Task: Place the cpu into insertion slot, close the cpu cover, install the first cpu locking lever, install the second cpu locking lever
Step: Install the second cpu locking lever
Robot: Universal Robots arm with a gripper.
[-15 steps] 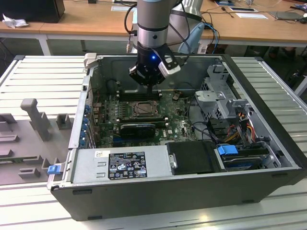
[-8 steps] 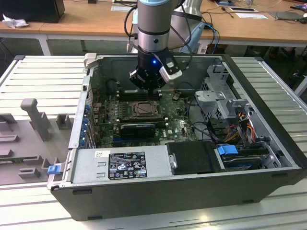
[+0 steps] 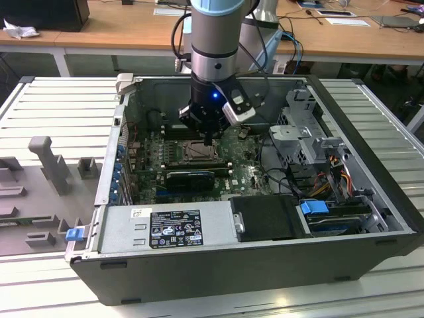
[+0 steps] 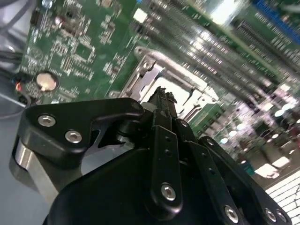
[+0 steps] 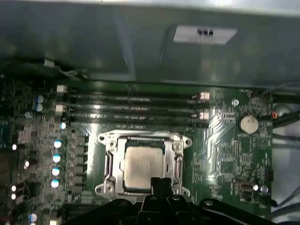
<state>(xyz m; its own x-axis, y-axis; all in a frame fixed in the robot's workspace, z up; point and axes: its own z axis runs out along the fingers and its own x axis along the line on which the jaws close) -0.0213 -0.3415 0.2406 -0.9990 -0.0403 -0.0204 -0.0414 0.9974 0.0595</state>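
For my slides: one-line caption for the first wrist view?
Pincer poised at the edge of the cpu seated in its motherboard socket.

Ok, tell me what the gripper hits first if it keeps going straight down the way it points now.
Probably the cpu cover around the cpu, at the socket edge nearest the gripper. In the first wrist view the fingertips sit over that edge, and the exterior view has them just above the socket. Depth is unclear, so the cpu itself could come first.

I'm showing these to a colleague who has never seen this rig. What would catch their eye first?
The open dark-grey computer case lying on the slatted table, with the arm's black gripper reaching down inside. In the first wrist view, the pale silvery square cpu sits in its metal-framed socket on the green motherboard, the gripper tips at its edge.
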